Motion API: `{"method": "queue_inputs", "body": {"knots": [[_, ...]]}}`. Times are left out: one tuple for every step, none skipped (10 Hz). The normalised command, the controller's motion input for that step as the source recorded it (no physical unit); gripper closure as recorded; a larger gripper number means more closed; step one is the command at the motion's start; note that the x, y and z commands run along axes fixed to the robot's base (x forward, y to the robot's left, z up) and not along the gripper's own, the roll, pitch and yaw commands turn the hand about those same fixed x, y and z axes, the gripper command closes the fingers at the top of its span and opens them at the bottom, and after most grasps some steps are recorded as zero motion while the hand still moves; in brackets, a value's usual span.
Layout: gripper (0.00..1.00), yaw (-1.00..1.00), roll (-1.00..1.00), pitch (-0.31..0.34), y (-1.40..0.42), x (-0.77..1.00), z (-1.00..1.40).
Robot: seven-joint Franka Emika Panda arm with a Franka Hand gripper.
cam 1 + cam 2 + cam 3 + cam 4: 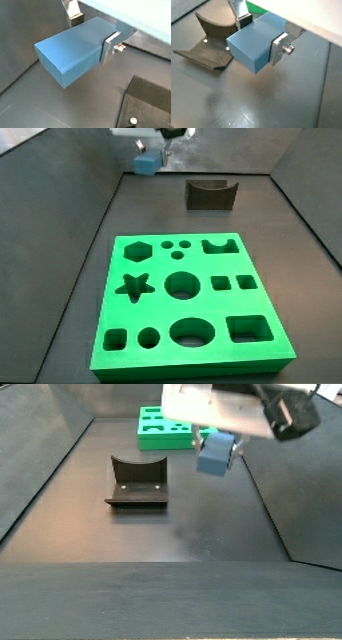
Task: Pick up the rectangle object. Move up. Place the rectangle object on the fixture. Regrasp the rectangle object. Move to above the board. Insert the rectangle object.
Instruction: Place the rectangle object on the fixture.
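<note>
1. My gripper (263, 33) hangs in the air, fingers (110, 46) clamped on the rectangle object (72, 52).
2. In a side view, the fixture (136, 482) sits on the floor, apart from it.
3. The board (190, 304) lies well apart.

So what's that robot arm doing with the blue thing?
The robot's gripper is holding a small light blue rectangular block between its silver fingers, up in the air above the dark floor. The dark grey-brown fixture with the curved notch sits empty close by. The big bright green board full of shaped holes has nothing in it yet.
</note>
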Motion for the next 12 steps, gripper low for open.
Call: {"method": "queue_inputs", "body": {"knots": [[1.00, -0.03, 0.06, 0.046, 0.01, -0.02, 1.00], [1.00, -0.03, 0.07, 0.051, 0.01, -0.03, 1.00], [1.00, -0.02, 0.08, 0.053, 0.01, -0.03, 0.97], [1.00, -0.01, 0.09, 0.057, 0.01, -0.02, 0.82], [1.00, 0.00, 0.09, 0.065, 0.01, -0.01, 0.62], [1.00, 0.01, 0.09, 0.072, 0.01, -0.01, 0.47], [1.00, 0.02, 0.09, 0.079, 0.01, 0.00, 0.31], [1.00, 1.00, 0.15, 0.406, -0.56, 1.00, 0.00], [1.00, 1.00, 0.16, 0.433, -0.55, 1.00, -0.06], [1.00, 0.75, 0.16, 0.364, -0.49, 1.00, -0.04], [1.00, 0.50, 0.14, 0.282, -0.43, 1.00, -0.03], [1.00, 0.28, 0.10, 0.175, -0.39, 1.00, -0.03]]}}
